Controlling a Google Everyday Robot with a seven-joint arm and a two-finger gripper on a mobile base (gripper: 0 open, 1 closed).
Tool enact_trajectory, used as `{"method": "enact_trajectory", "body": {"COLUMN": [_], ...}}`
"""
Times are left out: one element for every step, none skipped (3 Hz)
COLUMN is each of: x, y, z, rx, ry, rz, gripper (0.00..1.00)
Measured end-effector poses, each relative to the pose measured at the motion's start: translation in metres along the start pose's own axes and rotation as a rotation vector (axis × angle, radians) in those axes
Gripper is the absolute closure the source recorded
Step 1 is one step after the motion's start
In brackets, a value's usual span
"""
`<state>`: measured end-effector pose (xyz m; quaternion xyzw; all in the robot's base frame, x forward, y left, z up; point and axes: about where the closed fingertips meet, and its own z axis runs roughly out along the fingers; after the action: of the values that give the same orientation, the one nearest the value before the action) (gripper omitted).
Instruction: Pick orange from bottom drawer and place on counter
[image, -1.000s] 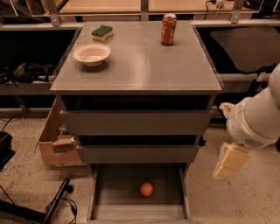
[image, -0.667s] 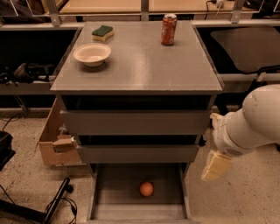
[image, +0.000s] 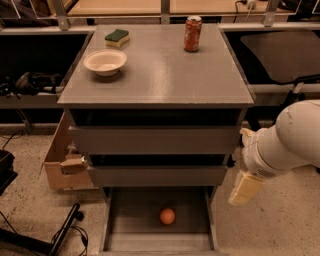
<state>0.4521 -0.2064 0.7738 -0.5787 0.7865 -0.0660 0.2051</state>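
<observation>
So the orange (image: 167, 216) is sitting on the grey floor of the bottom drawer (image: 131, 212), which is pulled out. It's the only thing in there. It lies a bit right of the drawer's middle and isn't touching any wall. It's basically a ball, so there's no long axis to speak of, and I can't make out a stem end to say which way it points.

The gripper (image: 238, 197) hangs off the white arm (image: 287, 140) outside the cabinet, pointing down and slightly left. I honestly can't tell if it's open or closed from this angle. It has nothing in it that I can see. From the gripper, the orange is down and to the left, past the drawer's right wall, well apart.

Up and to the left of the gripper is the counter (image: 165, 75). On it are a pale bowl (image: 105, 61) that looks empty, a green-topped sponge (image: 117, 36) behind the bowl, and an upright soda can (image: 192, 33) at the back right. The two wider drawers (image: 155, 141) sit between the counter and the bottom one, and their insides are too dark to see.
</observation>
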Motion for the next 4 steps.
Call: {"method": "enact_trajectory", "body": {"x": [-0.004, -0.003, -0.007, -0.007], "y": [0.012, 0.042, 0.058, 0.062], "z": [0.039, 0.114, 0.191, 0.261], "rx": [-0.038, -0.105, -0.139, -0.143], "ry": [-0.032, -0.092, -0.176, -0.275], "rz": [0.039, 0.081, 0.112, 0.158], "gripper": [0.00, 0.00, 0.00, 0.00]}}
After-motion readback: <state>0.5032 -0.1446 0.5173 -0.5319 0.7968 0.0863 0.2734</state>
